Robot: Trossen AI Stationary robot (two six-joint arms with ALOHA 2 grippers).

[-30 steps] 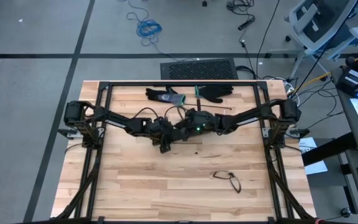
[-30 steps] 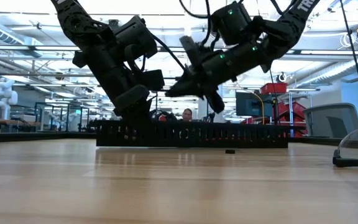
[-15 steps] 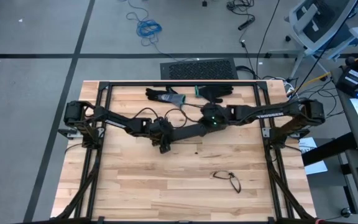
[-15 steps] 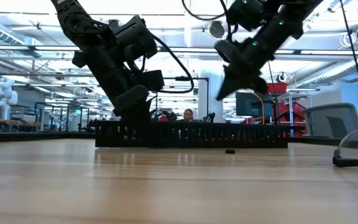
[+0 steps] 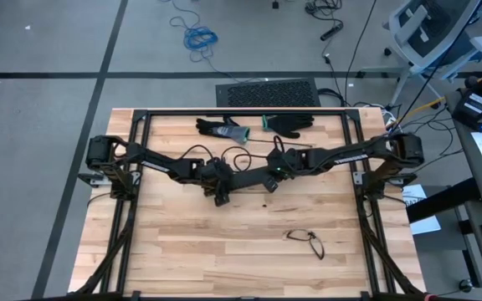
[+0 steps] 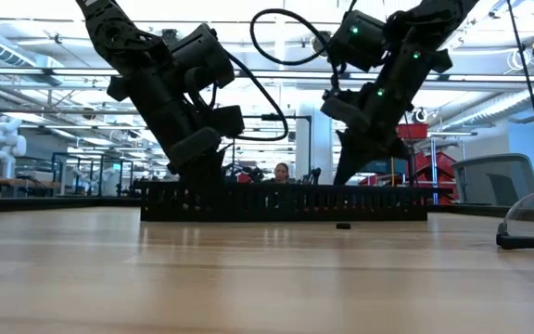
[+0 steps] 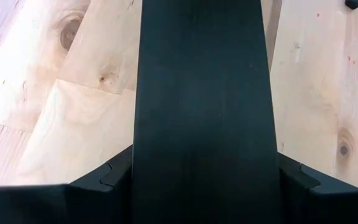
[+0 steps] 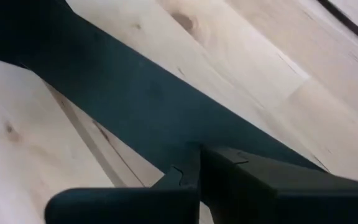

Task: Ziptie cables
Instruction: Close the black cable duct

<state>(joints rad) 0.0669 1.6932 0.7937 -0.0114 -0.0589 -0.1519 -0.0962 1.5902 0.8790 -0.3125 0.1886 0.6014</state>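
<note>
I've got the left claw (image 5: pixel 221 194) clamped across the long black slotted plastic duct (image 6: pixel 286 200) near its left end, fingers (image 7: pixel 114 174) on either side of it in my left wrist view. Duct lies flat on the light wooden bench (image 5: pixel 224 251), mid-bench. Right claw (image 5: pixel 268 184) is pinched shut with nothing in it, tip down right over the duct's other end; from the right wrist view I can't tell if it touches. The cables, a small bundle of thin coloured wires (image 5: pixel 228 131), sit on the floor beyond the bench, well apart from both claws. A pair of dark-framed safety glasses (image 5: pixel 306 240) lies near the front right.
</note>
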